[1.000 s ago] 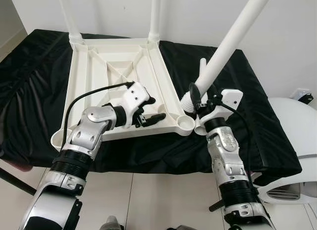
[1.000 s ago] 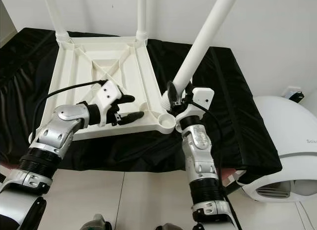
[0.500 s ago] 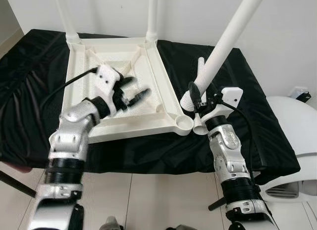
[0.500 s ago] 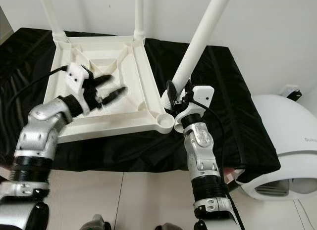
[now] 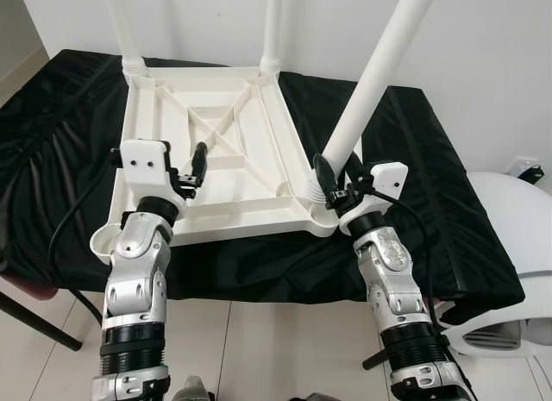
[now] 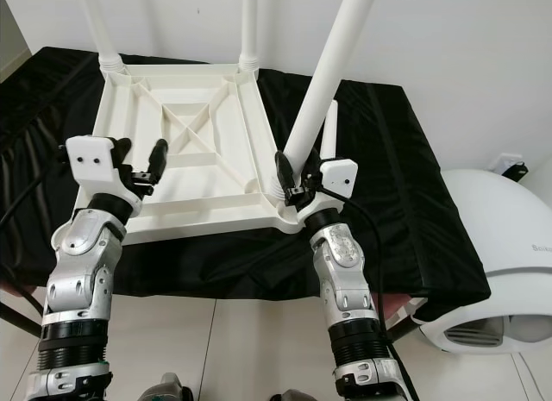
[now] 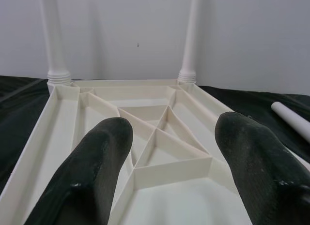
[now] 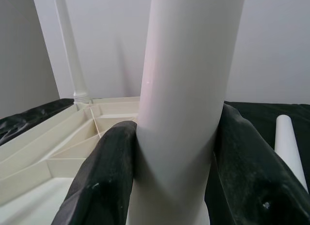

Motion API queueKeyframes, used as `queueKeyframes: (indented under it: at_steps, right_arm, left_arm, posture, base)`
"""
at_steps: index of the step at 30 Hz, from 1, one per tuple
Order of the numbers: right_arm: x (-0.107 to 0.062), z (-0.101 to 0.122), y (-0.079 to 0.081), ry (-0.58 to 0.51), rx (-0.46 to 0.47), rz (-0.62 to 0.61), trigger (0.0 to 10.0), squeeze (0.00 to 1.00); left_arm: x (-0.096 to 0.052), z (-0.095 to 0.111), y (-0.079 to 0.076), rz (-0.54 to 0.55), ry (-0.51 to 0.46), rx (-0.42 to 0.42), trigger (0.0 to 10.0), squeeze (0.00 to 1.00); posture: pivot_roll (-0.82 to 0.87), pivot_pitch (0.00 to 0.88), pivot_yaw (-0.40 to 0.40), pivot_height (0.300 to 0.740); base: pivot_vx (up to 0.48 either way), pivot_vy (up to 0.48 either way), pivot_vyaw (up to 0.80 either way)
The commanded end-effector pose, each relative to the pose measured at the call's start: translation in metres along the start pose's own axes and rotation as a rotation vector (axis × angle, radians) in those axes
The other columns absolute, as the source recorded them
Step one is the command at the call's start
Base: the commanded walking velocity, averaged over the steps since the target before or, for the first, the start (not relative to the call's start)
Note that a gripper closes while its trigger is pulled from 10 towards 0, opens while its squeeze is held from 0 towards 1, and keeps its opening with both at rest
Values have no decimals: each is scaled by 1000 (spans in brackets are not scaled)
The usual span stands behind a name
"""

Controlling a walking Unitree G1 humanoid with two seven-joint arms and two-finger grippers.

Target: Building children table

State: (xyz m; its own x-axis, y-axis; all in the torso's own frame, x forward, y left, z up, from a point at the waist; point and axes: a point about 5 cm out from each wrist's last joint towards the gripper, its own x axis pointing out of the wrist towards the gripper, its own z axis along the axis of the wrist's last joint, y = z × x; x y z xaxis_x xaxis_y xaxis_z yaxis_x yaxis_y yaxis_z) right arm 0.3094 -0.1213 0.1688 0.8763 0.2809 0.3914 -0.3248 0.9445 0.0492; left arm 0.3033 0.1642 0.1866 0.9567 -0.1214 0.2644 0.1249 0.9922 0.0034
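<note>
1. White walls back a surface (image 5: 405, 246) draped in black cloth, on which the upturned tabletop (image 5: 216, 151) is laid.
2. Two legs (image 5: 274, 30) are seen fitted at the far corners.
3. A third leg (image 5: 371, 82) is clasped by the right hand (image 5: 335, 184) at the near right socket, apparently not yet seated.
4. The left hand (image 5: 191, 166) is held wide and empty above the near left edge of the tabletop.
5. A fourth leg (image 6: 328, 129) is left lying on the cloth behind the right hand.
6. A white appliance (image 5: 517, 246) is stood to the right, well apart.

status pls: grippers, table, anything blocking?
Right gripper shut on third leg at near-right corner socket. Left gripper open, empty, over upturned tabletop. Spare leg lies on black cloth; nothing blocking.
</note>
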Motion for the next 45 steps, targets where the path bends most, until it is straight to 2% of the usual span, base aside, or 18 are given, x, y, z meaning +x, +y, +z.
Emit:
queueKeyframes:
  at_steps: [1, 4, 8, 14, 17, 24, 35, 38, 40, 45]
  right_arm:
    - [-2, 1, 2, -14, -10, -3, 10000, 0]
    - [-9, -3, 1, -7, -37, -19, 10000, 0]
    - [-15, -8, 1, 2, -60, -20, 10000, 0]
    - [-17, -11, 1, 6, -52, -22, 10000, 0]
    - [-20, -10, -4, -1, -68, -27, 10000, 0]
    - [-26, -11, -8, 6, -82, -46, 10000, 0]
    - [-28, -11, -8, 0, -91, -44, 10000, 0]
    - [-36, -10, -9, -2, -107, -73, 10000, 0]
    - [-47, -11, -18, 8, -133, -127, 10000, 0]
    - [-53, -11, -30, 22, -162, -160, 10000, 0]
  left_arm:
    - [-4, 0, 2, 47, -4, 28, 10000, 0]
    - [-11, -3, 4, 102, 3, 52, 10000, 0]
    - [-16, -9, 5, 123, 8, 57, 10000, 0]
    - [-19, -11, 4, 125, 4, 47, 10000, 0]
    - [-25, -11, 2, 79, -11, 50, 10000, 0]
    - [-34, -19, 0, 70, 12, 48, 10000, 0]
    - [-38, -19, -2, 65, 10, 45, 10000, 0]
    - [-44, -22, -3, 76, 11, 26, 10000, 0]
    - [-53, -27, -2, 94, 23, 31, 10000, 0]
    - [-62, -30, 9, 113, 37, 50, 10000, 0]
  posture:
    - [41, 0, -51, 740]
    - [36, 0, -43, 740]
    - [35, 0, -39, 740]
    - [34, 0, -38, 740]
    - [43, 0, -42, 740]
    - [43, 0, -43, 740]
    - [39, 0, -36, 740]
    - [30, 0, -29, 740]
    - [28, 0, -28, 740]
    - [33, 0, -36, 740]
  base:
    - [0, 0, 0]
    - [0, 0, 0]
    - [0, 0, 0]
    - [0, 0, 0]
    - [0, 0, 0]
    - [0, 0, 0]
    - [0, 0, 0]
    - [0, 0, 0]
    - [0, 0, 0]
    - [0, 0, 0]
